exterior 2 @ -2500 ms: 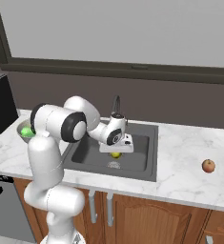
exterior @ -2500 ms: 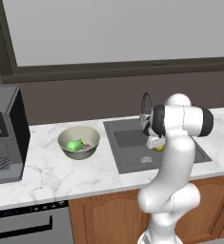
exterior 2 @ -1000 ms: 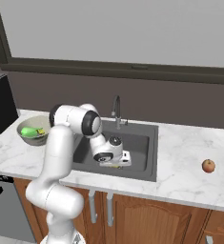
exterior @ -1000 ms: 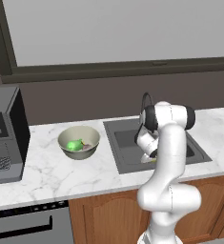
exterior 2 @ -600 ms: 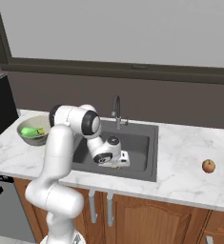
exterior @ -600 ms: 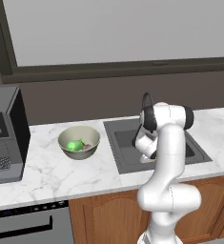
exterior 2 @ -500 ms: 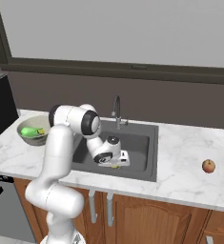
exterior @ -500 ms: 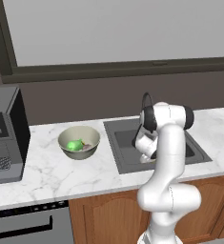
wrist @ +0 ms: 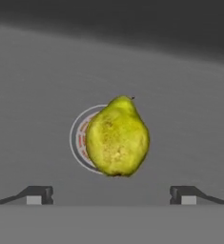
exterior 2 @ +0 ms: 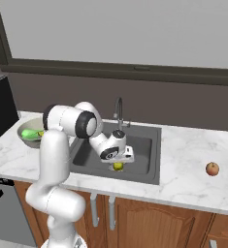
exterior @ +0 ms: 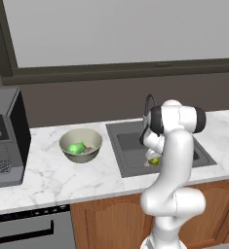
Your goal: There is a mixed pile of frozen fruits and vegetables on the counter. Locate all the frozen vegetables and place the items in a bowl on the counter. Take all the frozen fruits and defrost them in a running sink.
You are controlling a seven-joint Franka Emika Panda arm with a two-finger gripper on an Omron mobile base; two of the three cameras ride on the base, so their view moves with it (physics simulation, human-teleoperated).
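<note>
Looking down the pincer (wrist: 111, 195), I see its tips spread wide with nothing between them; the yellow-green fruit (wrist: 117, 137) lies free over the sink (exterior 2: 139, 145) drain, stem end away. My next target, the red fruit (exterior 2: 212, 168), sits far right on the table (exterior 2: 193, 160).

In the left base view, the white arm is covering a small part of the yellow-green pear (exterior: 154, 160) for you, and it is also hiding the right part of the sink (exterior: 130, 146). In the right base view, the arm is cutting off the right side of the bowl (exterior 2: 26, 127). The pale item (exterior: 88, 150) inside the bowl is looking too small to name. In the hand view, the pear (wrist: 117, 137) is hiding the middle of the drain (wrist: 81, 138).
</note>
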